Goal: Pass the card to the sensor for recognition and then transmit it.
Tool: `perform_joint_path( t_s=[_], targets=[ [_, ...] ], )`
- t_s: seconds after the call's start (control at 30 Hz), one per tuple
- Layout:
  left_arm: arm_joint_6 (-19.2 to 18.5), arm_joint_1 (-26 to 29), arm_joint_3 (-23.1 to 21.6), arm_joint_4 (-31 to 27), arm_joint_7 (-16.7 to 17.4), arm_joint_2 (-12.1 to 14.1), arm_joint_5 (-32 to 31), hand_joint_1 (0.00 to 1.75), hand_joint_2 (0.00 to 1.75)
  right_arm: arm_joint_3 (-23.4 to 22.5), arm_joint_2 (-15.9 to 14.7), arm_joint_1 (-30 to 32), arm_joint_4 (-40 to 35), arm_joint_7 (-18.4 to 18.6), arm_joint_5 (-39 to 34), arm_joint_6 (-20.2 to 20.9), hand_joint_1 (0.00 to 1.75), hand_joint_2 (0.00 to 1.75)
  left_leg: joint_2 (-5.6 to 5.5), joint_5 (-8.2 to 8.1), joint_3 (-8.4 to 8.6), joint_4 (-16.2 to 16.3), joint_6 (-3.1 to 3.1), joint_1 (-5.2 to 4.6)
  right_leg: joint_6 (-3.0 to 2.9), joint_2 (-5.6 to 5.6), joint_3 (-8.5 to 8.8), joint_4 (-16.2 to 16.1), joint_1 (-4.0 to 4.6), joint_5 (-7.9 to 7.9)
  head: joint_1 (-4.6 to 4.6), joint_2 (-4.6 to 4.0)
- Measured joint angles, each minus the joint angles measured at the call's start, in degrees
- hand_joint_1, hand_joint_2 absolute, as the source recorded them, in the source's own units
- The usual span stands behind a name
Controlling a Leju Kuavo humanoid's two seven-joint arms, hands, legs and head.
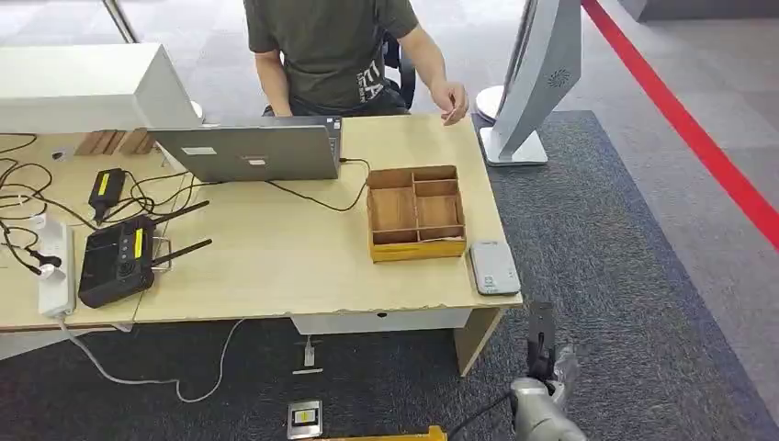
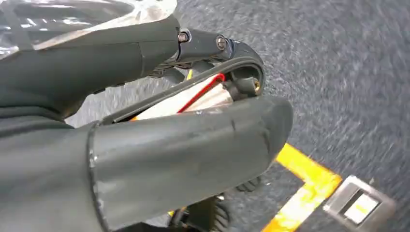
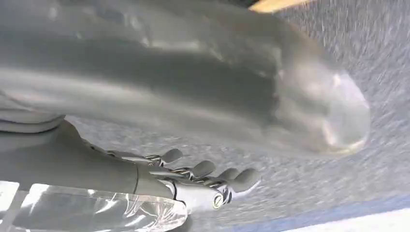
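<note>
left hand [image 2: 203, 96] gripping card [image 2: 193, 99] — sensor [image 1: 494, 267] on table [image 1: 276, 266]

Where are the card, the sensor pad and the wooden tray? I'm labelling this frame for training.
card [image 2: 193, 99]: left wrist view, its white face with the red stripe, gripped by the left hand.
sensor pad [image 1: 493, 267]: head view, centre of its grey top.
wooden tray [image 1: 418, 248]: head view, its yellow front wall.

A worktop [image 1: 276, 266] fills the left and middle of the head view. On it, a grey laptop [image 1: 250, 152] sits at upper centre, with a divided wooden tray [image 1: 415, 213] to its right. A black controller [image 1: 117, 260] with antennas lies at left among cables, beside a white power strip [image 1: 55, 266]. A person [image 1: 335, 50] sits behind the worktop.
</note>
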Motion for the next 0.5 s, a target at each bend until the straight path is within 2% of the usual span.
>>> perform_joint_path(
  t_s=[0.07,0.13,0.2,0.3,0.5],
  targets=[
    [2.4,0.5,1.0,0.0,-0.6,-0.1,2.0,0.00,0.00,-3.0,-2.9,6.7,1.2,-8.9,-2.2,5.1,0.00,0.00,-0.68,-0.12,0.08,0.0,0.08,-0.02,0.05,-0.67,0.49,0.0,-0.07,-0.25,0.09,0.00],
    [3.9,1.3,1.9,0.0,-1.2,-0.1,2.4,0.00,0.00,-5.1,-4.2,10.2,1.9,-10.4,-2.0,5.6,0.00,0.00,-0.57,-0.20,-0.10,0.0,0.00,-0.04,-0.10,-0.59,0.29,0.1,-0.08,-0.12,0.28,0.00],
    [4.8,1.3,2.6,0.0,-1.7,-0.1,2.4,0.00,0.00,-6.1,-5.2,11.4,2.3,-8.5,-1.1,5.4,0.00,0.00,0.03,-0.27,-0.11,0.0,-0.03,-0.04,-0.10,-0.06,0.08,0.1,-0.08,-0.09,0.28,0.00],
    [4.8,0.7,3.9,0.0,-2.2,-0.2,2.4,0.00,0.00,-8.0,-7.1,12.1,3.2,-5.2,0.3,6.3,0.00,0.00,0.14,-0.40,0.05,0.0,0.00,-0.09,-0.06,0.11,0.15,0.1,-0.12,-0.11,0.17,0.00],
    [4.1,0.7,5.1,0.0,-1.8,-0.3,2.4,0.00,0.00,-10.4,-9.8,12.6,3.9,-4.4,0.2,7.2,0.00,0.00,0.15,-0.36,0.07,0.0,0.01,-0.08,-0.06,0.11,0.15,0.1,-0.12,-0.09,0.18,0.00]
  ],
)
